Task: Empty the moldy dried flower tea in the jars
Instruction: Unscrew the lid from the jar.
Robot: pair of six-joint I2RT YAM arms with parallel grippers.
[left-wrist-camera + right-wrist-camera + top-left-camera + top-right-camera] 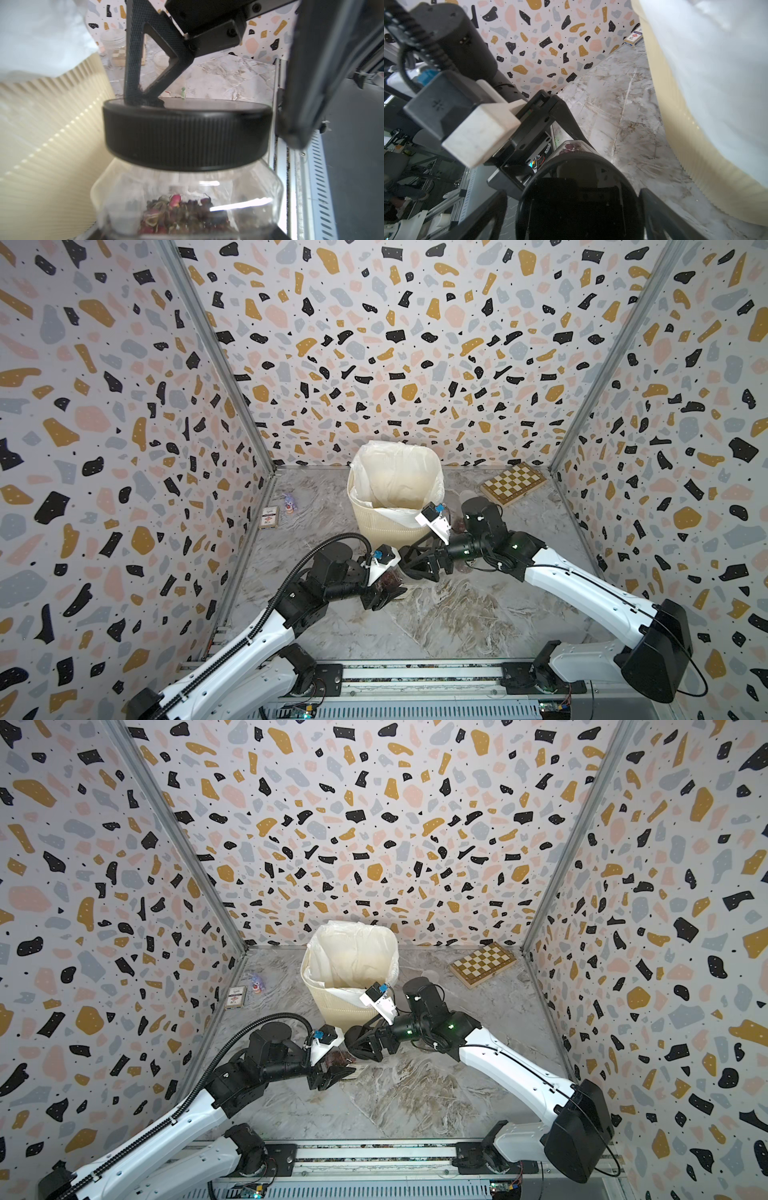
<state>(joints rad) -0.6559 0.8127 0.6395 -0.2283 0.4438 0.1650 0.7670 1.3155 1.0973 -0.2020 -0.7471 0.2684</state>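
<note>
Left wrist view: the squat jar [187,197] is seen close up, with its black lid [187,137] in place and the moldy dried flower tea [182,214] heaped against the clear wall. The jar is clamped at its body by the left gripper [386,584]. It is held on its side just in front of the cream ribbed bin [386,526], lid turned toward the right arm; whether the table [457,614] is touched cannot be told. The lid is straddled by the right gripper [417,568], whose jaws are spread wide. A gap is shown on one side in the right wrist view, so nothing is gripped by it. A second clear jar [113,41] is made out, blurred, farther off on the table.
</note>
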